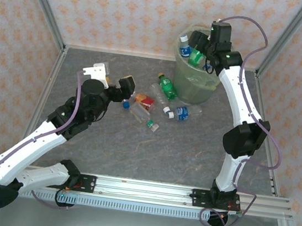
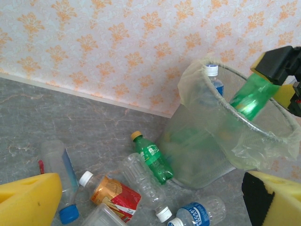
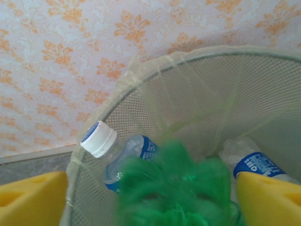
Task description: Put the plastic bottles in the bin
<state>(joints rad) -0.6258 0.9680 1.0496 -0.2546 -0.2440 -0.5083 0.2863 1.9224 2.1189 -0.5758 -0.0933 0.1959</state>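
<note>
A grey marbled table [image 1: 151, 152] stood before orange-patterned wallpaper [image 1: 130, 15]. The bin [image 1: 198, 88] sat at the table's back edge, slightly right of centre. Over its mouth, the right gripper [image 1: 200, 48] was releasing a tilted green bottle [image 2: 251, 96]. A white-capped bottle [image 3: 113, 150] leaned inside against the wall. The left gripper [image 1: 126, 84], jaws wide apart and empty, hung beside loose bottles [image 1: 183, 113] scattered left of the bin, among them a yellow-capped bottle [image 2: 151, 157].
</note>
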